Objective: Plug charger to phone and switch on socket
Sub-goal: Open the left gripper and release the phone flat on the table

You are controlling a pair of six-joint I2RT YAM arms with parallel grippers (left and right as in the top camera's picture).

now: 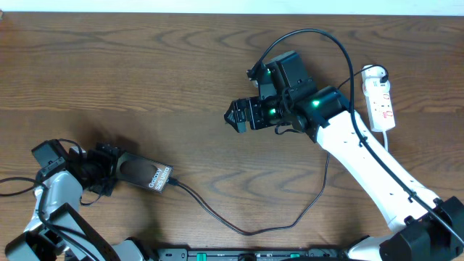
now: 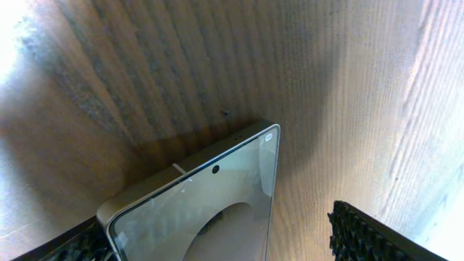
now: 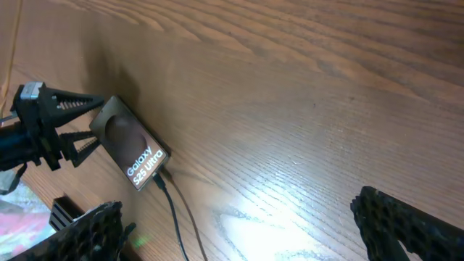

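The right hand [image 1: 235, 116] hangs over the wooden bench [image 1: 145, 65], fingers wide apart. The left hand [image 1: 114, 168] sits round the flat, shiny phone [image 1: 145, 175]; squeezing or not, I cannot tell.

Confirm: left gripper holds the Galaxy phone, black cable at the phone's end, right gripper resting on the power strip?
Not quite. The right gripper isn't on the power strip. The overhead view shows it over the table near the middle, well apart from the strip. The rest holds: the left gripper holds the Galaxy phone, with the black cable at the phone's end.
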